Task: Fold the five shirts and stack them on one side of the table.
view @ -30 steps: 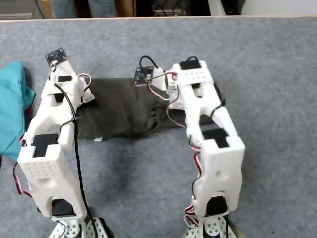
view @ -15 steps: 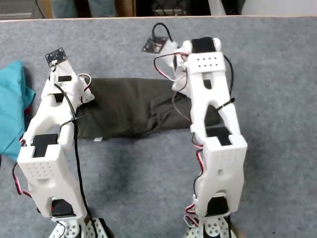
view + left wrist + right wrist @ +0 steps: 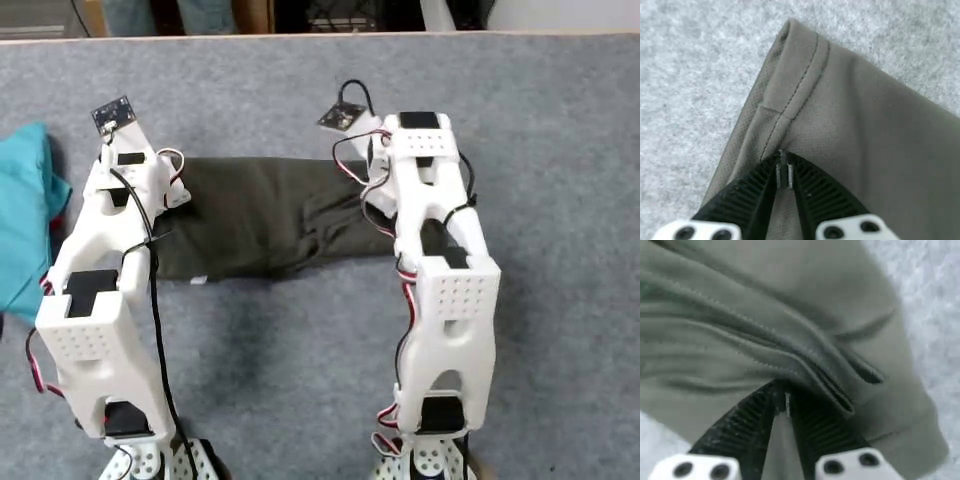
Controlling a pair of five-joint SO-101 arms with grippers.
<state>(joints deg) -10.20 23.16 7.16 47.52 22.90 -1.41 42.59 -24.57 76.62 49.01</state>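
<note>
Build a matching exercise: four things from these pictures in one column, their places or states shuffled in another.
1 olive shirt
2 teal shirt
3 left end effector
4 right end effector

A shut on bunched folds
B at the high view's left edge
C shut on a stitched hem corner
D lying as a long folded strip

Pairs: 1-D, 2-B, 3-C, 4-A

Both ends of the olive shirt point(image 3: 260, 215) are covered; the teal shirt point(image 3: 22, 215) is cropped.

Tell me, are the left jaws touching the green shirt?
Touching. The left wrist view shows the left jaws shut on a fold of the olive shirt, no gap.
</note>
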